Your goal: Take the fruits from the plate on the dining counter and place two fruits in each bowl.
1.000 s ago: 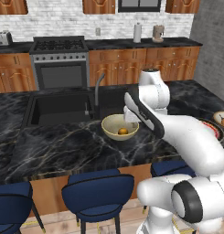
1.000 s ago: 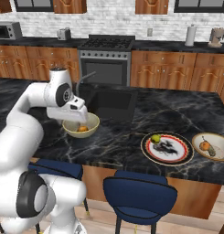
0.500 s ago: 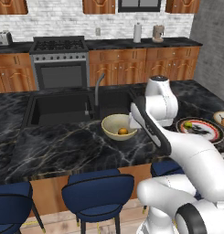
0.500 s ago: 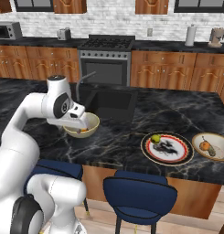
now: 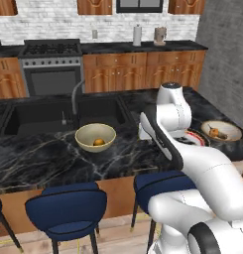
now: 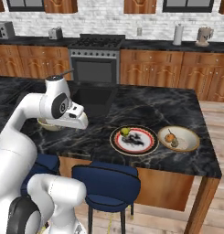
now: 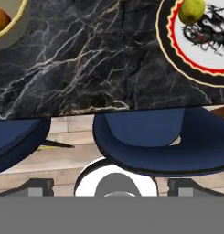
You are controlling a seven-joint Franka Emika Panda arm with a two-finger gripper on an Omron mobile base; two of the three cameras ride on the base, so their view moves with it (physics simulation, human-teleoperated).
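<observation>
The plate [image 6: 134,140] lies on the dining counter [image 6: 99,137] with one yellow-green fruit [image 6: 125,131] on its far left side. The same fruit [image 7: 192,10] and plate rim [image 7: 170,43] appear at the top right of the hand view. The deep cream bowl [image 5: 95,137] holds an orange fruit [image 5: 98,142]. The shallow bowl [image 6: 178,138] holds an orange fruit [image 6: 169,137] and a brownish one [image 6: 175,143]. My gripper [image 6: 80,121] hangs open and empty over the counter's front edge, between the cream bowl and the plate; its fingertips [image 7: 38,186] stand wide apart.
Blue stools [image 7: 154,137] stand under the counter's front edge, right below the hand. A dark sink with a faucet [image 5: 73,101] lies behind the cream bowl. The counter ends just right of the shallow bowl [image 5: 221,131].
Both base views have shifted, so the base has driven to the right. The hand has left the cream bowl and swung toward the plate, still open.
</observation>
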